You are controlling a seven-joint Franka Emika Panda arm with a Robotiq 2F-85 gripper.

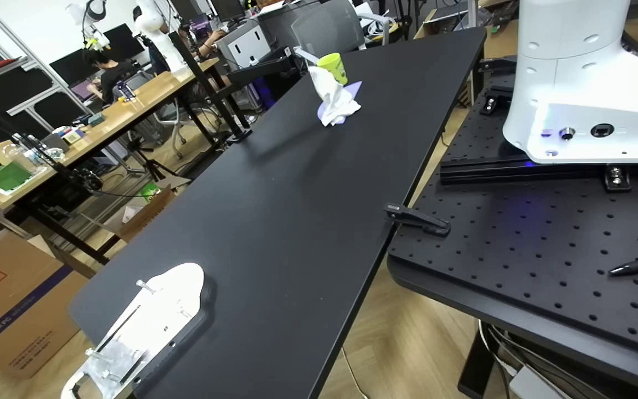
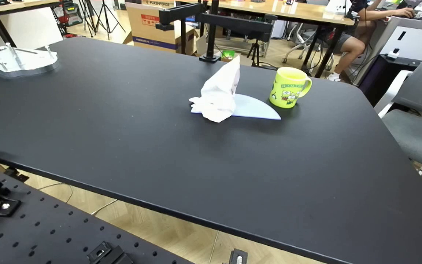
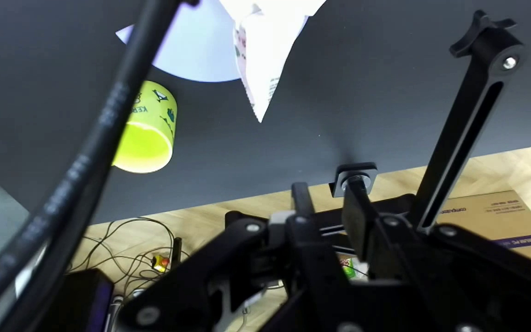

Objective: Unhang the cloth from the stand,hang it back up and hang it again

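A white cloth (image 2: pixel 218 101) sits crumpled over a pale blue panel (image 2: pixel 256 106) on the black worktop (image 2: pixel 141 154), its peak rising toward 1 o'clock in an exterior view while the panel shows on the right side. At 3 o'clock from the cloth there, and apart from it, a yellow-green mug (image 2: pixel 288 88) printed with frog faces stands upright just beside the panel, its handle turned toward 3 as well. In the wrist view the pincer (image 3: pixel 329 198) reaches in from 6 o'clock, released, its fingers (image 3: pixel 302 203) parted with a gap between them. The cloth, partly cut off at 12 o'clock, appears at 11 o'clock from the pincer and apart from it, its tip aimed at 6 o'clock, with print along one side; the mug appears at 8 o'clock from the cloth, part of it behind black cables (image 3: pixel 89 152). In an exterior view, a white pegged board (image 1: pixel 155 316) rests on the worktop at 7 o'clock from the cloth, well apart, and the robot's white base (image 1: pixel 590 83) stands at 3 o'clock above a perforated black platform (image 1: pixel 524 238)
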